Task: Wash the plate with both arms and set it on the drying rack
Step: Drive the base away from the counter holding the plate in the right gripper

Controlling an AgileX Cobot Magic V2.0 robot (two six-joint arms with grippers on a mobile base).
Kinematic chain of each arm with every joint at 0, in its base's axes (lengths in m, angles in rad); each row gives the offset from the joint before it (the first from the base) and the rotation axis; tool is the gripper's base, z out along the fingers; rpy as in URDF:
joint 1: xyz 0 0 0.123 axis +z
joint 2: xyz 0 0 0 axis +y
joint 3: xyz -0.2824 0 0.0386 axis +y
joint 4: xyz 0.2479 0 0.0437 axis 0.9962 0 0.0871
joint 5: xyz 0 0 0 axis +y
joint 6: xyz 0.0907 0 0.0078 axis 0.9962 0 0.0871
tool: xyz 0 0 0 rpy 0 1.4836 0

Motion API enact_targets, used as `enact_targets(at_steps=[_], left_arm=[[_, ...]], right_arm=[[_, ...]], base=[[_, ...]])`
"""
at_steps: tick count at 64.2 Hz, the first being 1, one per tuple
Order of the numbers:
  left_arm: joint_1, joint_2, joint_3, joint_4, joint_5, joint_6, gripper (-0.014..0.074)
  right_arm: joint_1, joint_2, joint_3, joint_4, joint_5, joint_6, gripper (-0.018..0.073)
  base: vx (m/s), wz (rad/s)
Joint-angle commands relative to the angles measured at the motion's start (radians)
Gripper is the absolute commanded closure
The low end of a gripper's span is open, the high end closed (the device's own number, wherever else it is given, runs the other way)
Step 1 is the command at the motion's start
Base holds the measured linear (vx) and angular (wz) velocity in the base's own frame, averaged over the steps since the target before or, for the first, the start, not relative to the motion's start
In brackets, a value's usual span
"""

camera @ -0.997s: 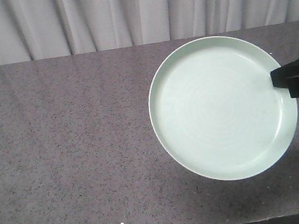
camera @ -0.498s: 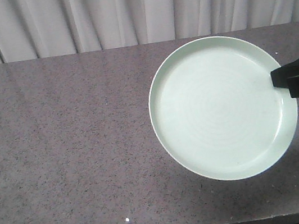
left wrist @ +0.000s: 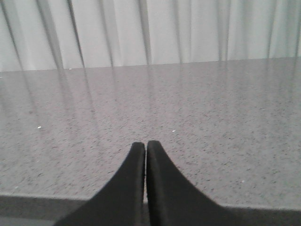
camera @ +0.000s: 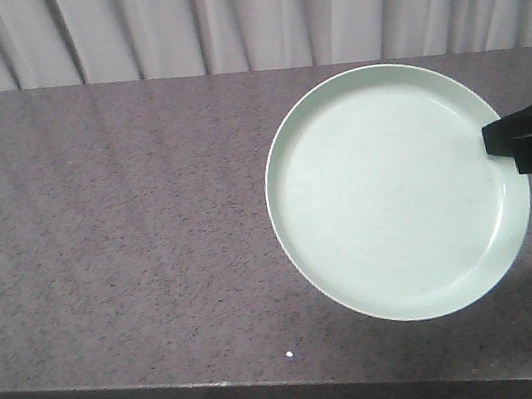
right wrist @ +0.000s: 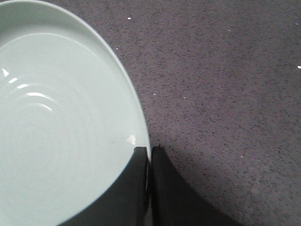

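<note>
The pale mint-green plate (camera: pixel 397 194) hangs above the speckled grey counter (camera: pixel 110 234), face toward the front camera, with faint rings inside. My right gripper (camera: pixel 495 138) is shut on its right rim; in the right wrist view the plate (right wrist: pixel 56 127) fills the left side and the right gripper (right wrist: pixel 149 149) pinches the rim between its two black fingers. In the left wrist view my left gripper (left wrist: pixel 145 144) is shut with nothing in it, low over the counter (left wrist: pixel 211 117) near its front edge. The drying rack is out of view.
Pale pleated curtains (camera: pixel 246 10) hang behind the counter. The counter's front edge (camera: pixel 175 391) runs along the bottom of the front view, with a dark space under it.
The plate and right gripper keep the same place in the front view, while the counter and curtains have shifted and tilted, and the counter's front edge now shows more.
</note>
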Motion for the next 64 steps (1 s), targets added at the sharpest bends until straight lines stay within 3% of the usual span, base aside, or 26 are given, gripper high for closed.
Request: enact_targets(at_steps=[1,64], left_arm=[[0.001,-0.015,0.018,-0.009,-0.077,-0.004,0.0603],[0.001,-0.015,0.018,-0.009,-0.077,-0.004,0.0603]], right_arm=[[-0.008,-0.016,-0.028,0.041,-0.046,-0.007,0.0566],[-0.008,-0.016,-0.028,0.041,-0.047,-0.007,0.0566]], base=[[-0.06,0.38],[-0.08,0.45]])
